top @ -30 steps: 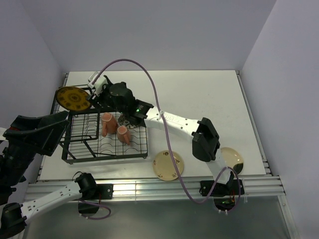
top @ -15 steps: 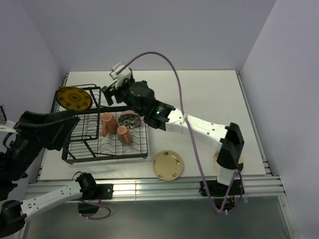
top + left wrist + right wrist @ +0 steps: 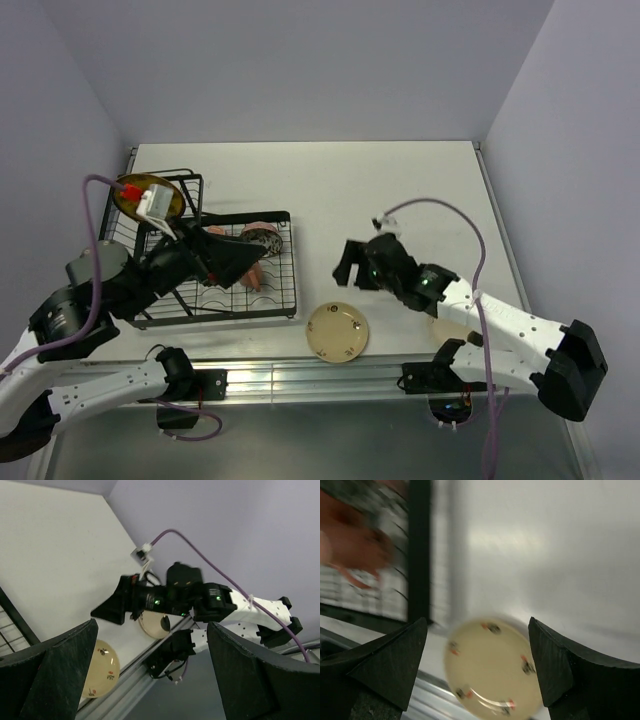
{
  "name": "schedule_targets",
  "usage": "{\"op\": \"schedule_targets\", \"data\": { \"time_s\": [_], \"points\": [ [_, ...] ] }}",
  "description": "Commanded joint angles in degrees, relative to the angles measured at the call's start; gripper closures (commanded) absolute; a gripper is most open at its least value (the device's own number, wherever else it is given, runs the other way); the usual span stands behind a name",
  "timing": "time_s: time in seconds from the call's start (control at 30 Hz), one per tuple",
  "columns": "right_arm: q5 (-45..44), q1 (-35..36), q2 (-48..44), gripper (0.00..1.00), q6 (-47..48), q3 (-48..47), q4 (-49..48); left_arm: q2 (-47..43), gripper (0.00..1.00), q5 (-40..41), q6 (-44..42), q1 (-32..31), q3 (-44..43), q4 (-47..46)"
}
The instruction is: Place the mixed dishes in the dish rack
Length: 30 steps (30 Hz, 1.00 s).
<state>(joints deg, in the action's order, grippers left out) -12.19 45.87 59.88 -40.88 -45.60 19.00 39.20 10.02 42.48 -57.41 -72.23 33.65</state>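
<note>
Right wrist: right gripper [image 3: 477,624], jaws apart, near a cream plate [image 3: 492,671] (left gripper [image 3: 152,626] also apart).

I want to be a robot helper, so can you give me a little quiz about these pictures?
1. True or false: the mustard plate is in the dish rack.
2. In the right wrist view, what lies below the right end effector? A) mug B) cream plate C) bowl
3. Fill in: the left end effector is ____.
Key: 1 true; 2 B; 3 open.
</note>
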Motion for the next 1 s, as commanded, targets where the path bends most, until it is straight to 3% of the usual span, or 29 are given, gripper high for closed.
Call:
{"op": "schedule_targets", "data": {
  "time_s": [0.0,0.17,0.4,0.73,0.83,0.97],
  "points": [
    [6.0,0.4,-5.1,0.11,-12.5,8.7,2.7,-0.2,0.03,-4.6,3.7,-0.1,2.6,-3.8],
    [10.2,0.4,-12.7,0.16,-21.7,22.9,-0.9,-0.7,0.03,-5.5,5.5,-0.1,4.3,-5.3],
    [10.5,1.9,-22.0,0.22,-27.0,31.9,-0.3,-1.7,0.03,-5.6,6.2,-0.1,4.7,-5.0],
    [8.0,11.3,-18.8,0.37,-35.1,38.8,-8.2,-4.0,0.03,-4.8,6.9,-0.1,6.6,-4.9],
    [6.0,13.0,-15.1,0.51,-37.0,38.8,-10.0,-4.2,0.03,-4.8,6.8,-0.1,6.5,-4.5],
    [0.2,17.7,-13.9,0.78,-41.2,37.4,-6.8,-4.7,0.03,-4.0,6.7,-0.1,5.6,-2.9]
  ]
}}
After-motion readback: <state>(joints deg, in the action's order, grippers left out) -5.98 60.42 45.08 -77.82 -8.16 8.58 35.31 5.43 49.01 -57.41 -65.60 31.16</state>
